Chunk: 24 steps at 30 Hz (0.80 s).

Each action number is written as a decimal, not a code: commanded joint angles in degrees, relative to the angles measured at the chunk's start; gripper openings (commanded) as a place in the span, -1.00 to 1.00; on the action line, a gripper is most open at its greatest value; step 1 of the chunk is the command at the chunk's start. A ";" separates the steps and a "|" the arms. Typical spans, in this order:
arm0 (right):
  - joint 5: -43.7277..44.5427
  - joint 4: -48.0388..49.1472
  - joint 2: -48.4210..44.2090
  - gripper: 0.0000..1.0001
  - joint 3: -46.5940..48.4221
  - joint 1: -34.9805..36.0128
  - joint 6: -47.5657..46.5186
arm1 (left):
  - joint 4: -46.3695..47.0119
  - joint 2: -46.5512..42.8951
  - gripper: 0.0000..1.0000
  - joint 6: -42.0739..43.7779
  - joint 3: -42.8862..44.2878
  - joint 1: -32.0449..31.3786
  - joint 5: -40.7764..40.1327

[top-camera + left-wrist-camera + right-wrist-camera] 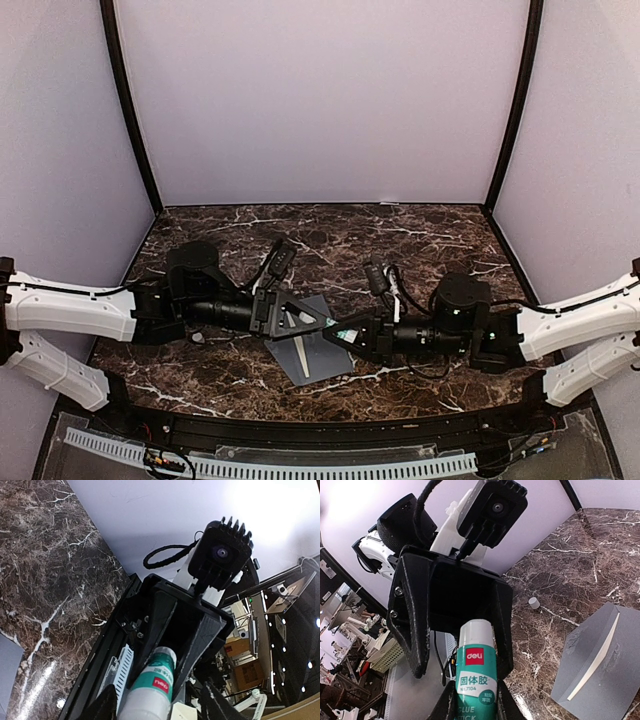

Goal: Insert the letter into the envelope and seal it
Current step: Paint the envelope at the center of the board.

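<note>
One cylindrical glue stick (476, 680), flat envelope (600, 655)

Letter (596, 652) mostly hidden inside envelope (620, 675)

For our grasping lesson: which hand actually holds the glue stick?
The right hand, shut on the glue stick's green body; the left hand stands open around its white end.

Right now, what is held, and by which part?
The right pincer grips the glue stick by its green body; the left pincer flanks its white end.
</note>
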 commanded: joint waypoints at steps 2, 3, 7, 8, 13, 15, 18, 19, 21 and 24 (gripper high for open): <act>-0.70 0.04 0.55 -1.00 2.32 0.70 -1.37 | 3.37 -0.35 -0.05 -0.51 1.06 -0.26 0.83; -0.81 -0.16 0.59 -1.00 2.33 0.78 -1.35 | 3.30 -0.35 -0.11 -0.47 0.99 -0.30 0.81; -1.00 -0.89 0.56 -1.00 2.42 0.80 -1.30 | 3.57 -0.42 -0.31 -0.76 0.48 -0.27 0.80; -0.97 -1.21 0.48 -1.00 2.49 0.78 -1.36 | 3.61 -0.48 -0.38 -0.80 0.42 -0.27 0.83; -1.41 -2.82 0.16 -1.00 2.29 0.80 -1.20 | 3.64 -0.45 -0.60 -0.90 0.48 -0.26 1.56; -1.72 -4.50 -0.03 -0.99 2.61 0.73 -1.23 | 3.05 -0.41 -0.69 -0.61 0.63 -0.27 1.61; -2.81 -7.72 -0.48 -0.83 3.54 0.75 -1.60 | 1.70 -0.09 -0.85 -0.03 1.10 -0.24 2.17; -3.22 -9.26 -0.60 -0.76 4.16 0.77 -1.82 | 1.17 0.00 -0.89 0.05 1.34 -0.25 2.53; -3.89 -13.63 -0.71 -0.64 5.74 0.72 -2.38 | 0.09 0.54 -1.00 0.42 1.85 -0.27 3.50; -4.63 -19.32 -0.63 -0.39 8.41 0.79 -3.47 | -1.41 1.09 -1.00 1.08 2.51 -0.26 4.66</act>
